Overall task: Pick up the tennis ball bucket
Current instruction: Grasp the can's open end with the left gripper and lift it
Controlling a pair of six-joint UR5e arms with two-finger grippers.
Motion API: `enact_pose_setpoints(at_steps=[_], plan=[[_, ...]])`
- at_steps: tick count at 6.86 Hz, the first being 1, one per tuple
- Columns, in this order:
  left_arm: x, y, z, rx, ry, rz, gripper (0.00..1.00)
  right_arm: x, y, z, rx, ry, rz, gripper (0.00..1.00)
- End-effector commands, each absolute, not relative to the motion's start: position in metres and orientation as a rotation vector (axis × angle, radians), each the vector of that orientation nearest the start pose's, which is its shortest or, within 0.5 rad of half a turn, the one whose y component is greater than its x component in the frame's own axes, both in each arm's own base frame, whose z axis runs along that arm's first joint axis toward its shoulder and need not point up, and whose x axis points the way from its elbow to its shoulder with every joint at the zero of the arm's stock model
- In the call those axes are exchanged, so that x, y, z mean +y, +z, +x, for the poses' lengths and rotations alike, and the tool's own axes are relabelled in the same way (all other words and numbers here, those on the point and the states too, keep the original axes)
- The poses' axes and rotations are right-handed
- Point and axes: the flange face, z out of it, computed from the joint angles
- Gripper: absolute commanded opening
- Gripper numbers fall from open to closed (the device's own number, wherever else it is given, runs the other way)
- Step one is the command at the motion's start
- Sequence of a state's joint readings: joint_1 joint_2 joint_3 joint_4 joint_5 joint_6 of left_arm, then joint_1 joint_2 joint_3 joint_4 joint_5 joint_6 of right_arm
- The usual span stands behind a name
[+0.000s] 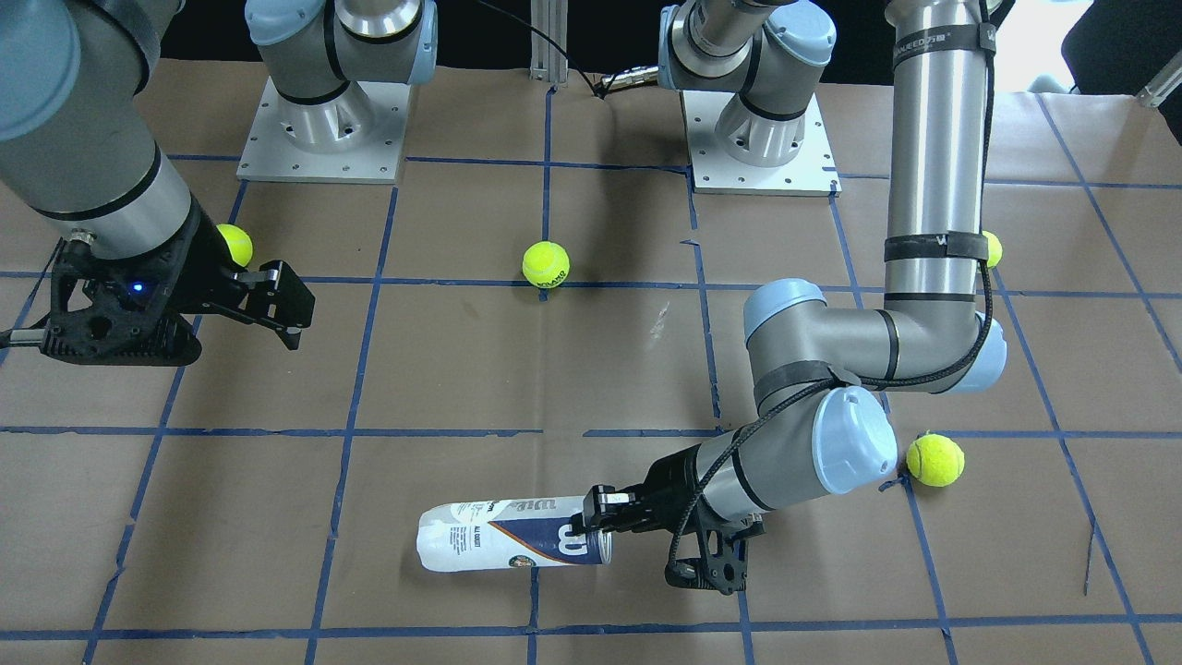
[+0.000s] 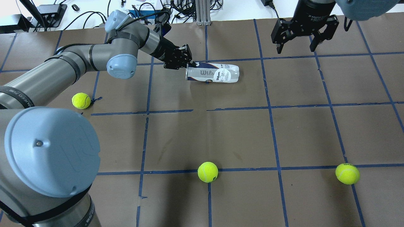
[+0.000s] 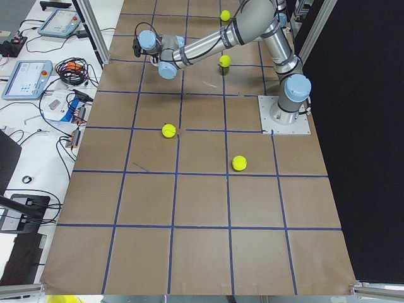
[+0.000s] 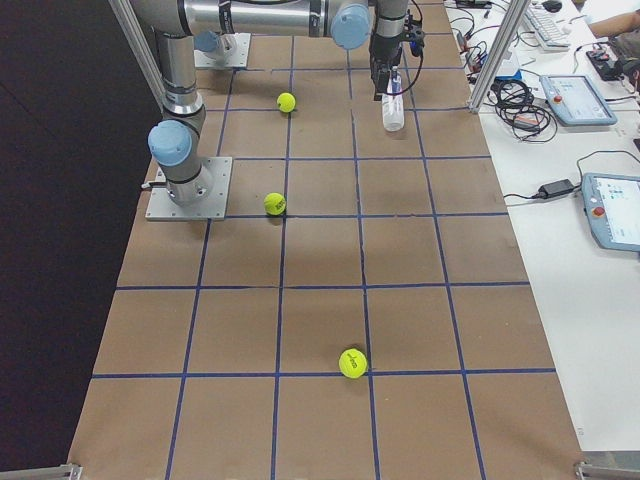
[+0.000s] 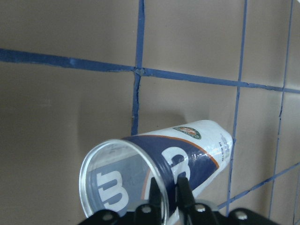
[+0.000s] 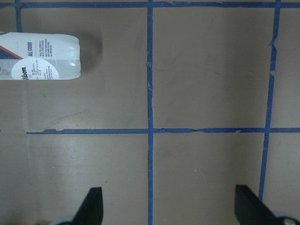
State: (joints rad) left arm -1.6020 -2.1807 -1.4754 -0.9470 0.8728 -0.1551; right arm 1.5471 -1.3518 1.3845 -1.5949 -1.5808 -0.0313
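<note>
Left claw [image 2: 185, 60] clamping the tennis ball bucket [image 2: 214, 73] by its rim, one finger inside the mouth, one outside. Likely risk: this shallow pinch slipping, or the can sagging on lifting. Bucket lying sideways on the surface [image 2: 221, 135], pointing away from that claw, showing clear plastic and a white-navy label. Right claw [image 2: 296, 47] hanging spread, well apart.
</note>
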Motion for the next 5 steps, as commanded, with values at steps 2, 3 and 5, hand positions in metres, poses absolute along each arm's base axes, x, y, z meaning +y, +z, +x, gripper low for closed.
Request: enact_pose_setpoints(at_steps=[2, 3, 5], plan=[[-0.666, 0.316, -0.263, -2.432, 0.105, 0.086, 0.02, -0.585, 0.461, 0.121, 3.138, 0.014, -0.017, 1.00], [-0.662, 0.326, -0.281, -2.491, 0.142, 0.035, 0.02, -0.586, 0.462, 0.121, 3.137, 0.009, -0.017, 1.00], [-0.667, 0.363, -0.312, -2.735, 0.127, -0.043, 0.02, -0.585, 0.463, 0.122, 3.135, 0.005, -0.022, 1.00]])
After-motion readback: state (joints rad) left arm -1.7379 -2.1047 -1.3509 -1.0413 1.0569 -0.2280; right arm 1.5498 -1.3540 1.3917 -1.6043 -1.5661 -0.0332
